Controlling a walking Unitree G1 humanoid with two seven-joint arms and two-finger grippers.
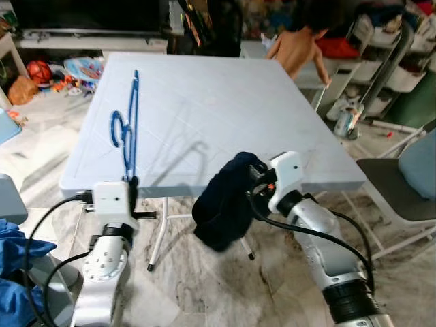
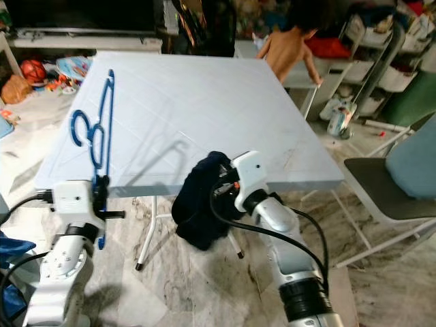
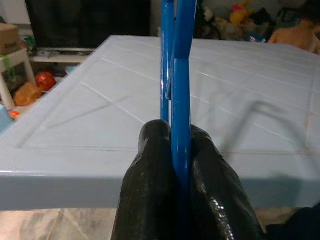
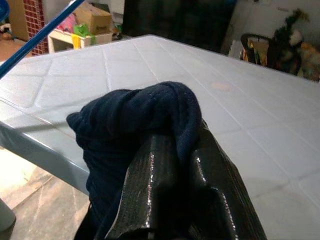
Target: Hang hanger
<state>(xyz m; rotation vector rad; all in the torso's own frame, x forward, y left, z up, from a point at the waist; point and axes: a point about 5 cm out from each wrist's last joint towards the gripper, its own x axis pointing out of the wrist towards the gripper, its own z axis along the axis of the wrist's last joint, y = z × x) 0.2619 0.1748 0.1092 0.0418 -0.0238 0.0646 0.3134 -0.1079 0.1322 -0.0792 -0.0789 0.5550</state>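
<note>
eye views: blue hanger is held upright over the light blue table edge, clamped in the left gripper. left wrist: fingers are pinched on its rod. right wrist: dark navy cloth is clenched by the right gripper.

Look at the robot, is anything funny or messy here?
A bit. The right pincer grips a bunched-up dark blue cloth that dangles off the table edge, not on the blue hanger. The left pincer holds that hanger bare, out over the table. Toys lie scattered on the floor behind.
</note>
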